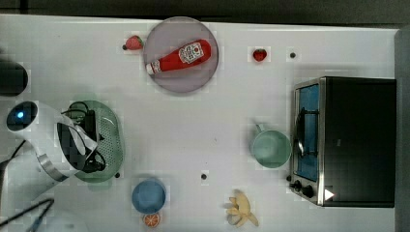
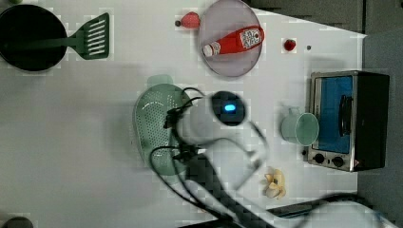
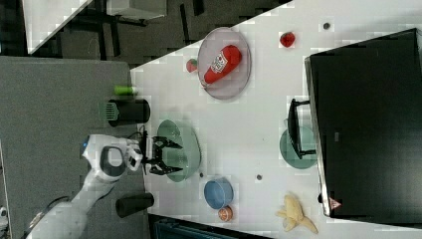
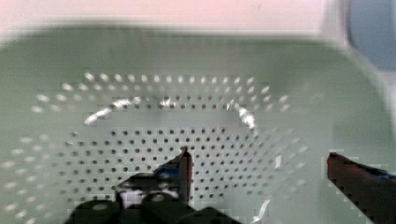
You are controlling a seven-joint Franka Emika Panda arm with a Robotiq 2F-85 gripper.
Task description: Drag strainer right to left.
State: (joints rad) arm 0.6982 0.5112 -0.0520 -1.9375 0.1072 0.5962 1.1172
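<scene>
Open gripper hanging over the strainer at the far left in the top view

The gripper (image 3: 171, 155) is spreading its fingers wide and gripping nothing, poised above the perforated floor of the mint-green strainer (image 1: 109, 140); in the wrist view both fingertips are showing over the dotted bottom, probably because a finger hooked inside the wall can push the basket along. The strainer is sitting near the top view's left edge, but plenty of room is remaining that way. A blue bowl (image 1: 149, 195) is lying near its lower end, while the ketchup plate (image 1: 181, 54) and the cup (image 1: 270, 148) are standing well apart.
</scene>
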